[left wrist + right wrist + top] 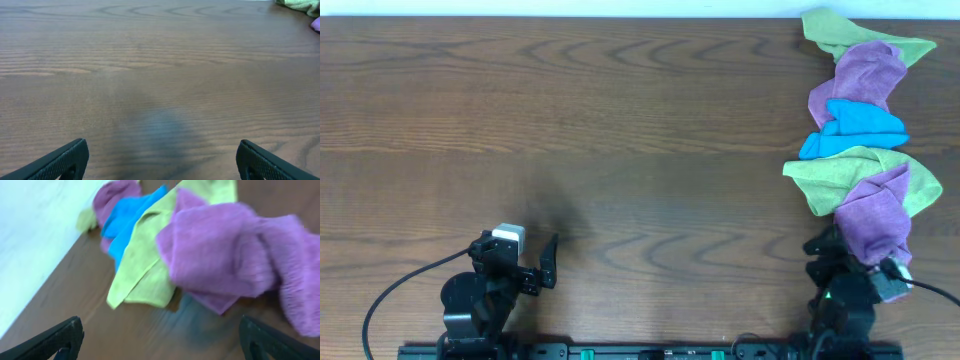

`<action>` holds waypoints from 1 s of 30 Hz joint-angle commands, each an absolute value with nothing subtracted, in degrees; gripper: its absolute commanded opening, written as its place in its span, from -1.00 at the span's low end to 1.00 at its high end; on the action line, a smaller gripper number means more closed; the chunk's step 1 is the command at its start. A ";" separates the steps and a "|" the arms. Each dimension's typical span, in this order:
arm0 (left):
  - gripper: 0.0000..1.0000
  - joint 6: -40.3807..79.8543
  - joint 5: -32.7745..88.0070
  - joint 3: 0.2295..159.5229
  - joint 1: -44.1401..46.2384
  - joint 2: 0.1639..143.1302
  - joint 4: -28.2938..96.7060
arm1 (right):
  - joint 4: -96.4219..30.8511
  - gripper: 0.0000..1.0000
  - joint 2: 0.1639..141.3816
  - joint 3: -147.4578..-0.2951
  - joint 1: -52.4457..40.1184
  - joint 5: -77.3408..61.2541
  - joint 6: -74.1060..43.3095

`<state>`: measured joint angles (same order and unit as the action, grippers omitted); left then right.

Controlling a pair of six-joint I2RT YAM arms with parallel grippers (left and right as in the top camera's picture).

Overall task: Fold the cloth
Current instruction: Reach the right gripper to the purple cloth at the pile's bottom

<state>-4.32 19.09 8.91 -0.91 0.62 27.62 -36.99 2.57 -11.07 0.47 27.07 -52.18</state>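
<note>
A table (620, 120) fills the overhead frame. Five cloths lie in a chain down its right edge, each touching the next. The uppermost cloth (865, 35) is in the upper right corner, with a second cloth (860, 75), a third cloth (855, 128) and a fourth cloth (840, 175) below it. The cloth (878, 220) lies lowest, partly on the fourth and just before the right gripper (160, 337) at lower right. The left gripper (161, 160) sits at lower left, well apart.

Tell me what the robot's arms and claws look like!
The left arm and right arm are black and chunky. Each carries a pale boxy camera and trails a thin black cable. A tiny green light glows on the right one. The fingers are dark, flat and tapered.
</note>
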 commanded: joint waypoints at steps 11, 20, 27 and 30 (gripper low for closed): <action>0.91 -3.86 19.11 7.81 -0.62 0.25 27.62 | -29.17 0.99 25.39 -15.97 14.55 25.17 -50.04; 0.91 -3.86 19.09 7.81 -0.62 0.25 27.62 | -29.12 0.99 41.15 -24.64 16.99 30.65 -41.06; 0.91 -3.86 19.09 7.81 -0.62 0.25 27.62 | -26.92 0.96 52.88 -24.67 22.63 29.71 -43.22; 0.91 -3.86 19.09 7.81 -0.62 0.25 27.62 | -25.63 0.96 56.80 -24.67 25.06 29.43 -43.24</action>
<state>-4.32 19.09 8.91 -0.89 0.62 27.62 -25.89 55.16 -24.05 23.59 28.51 -42.98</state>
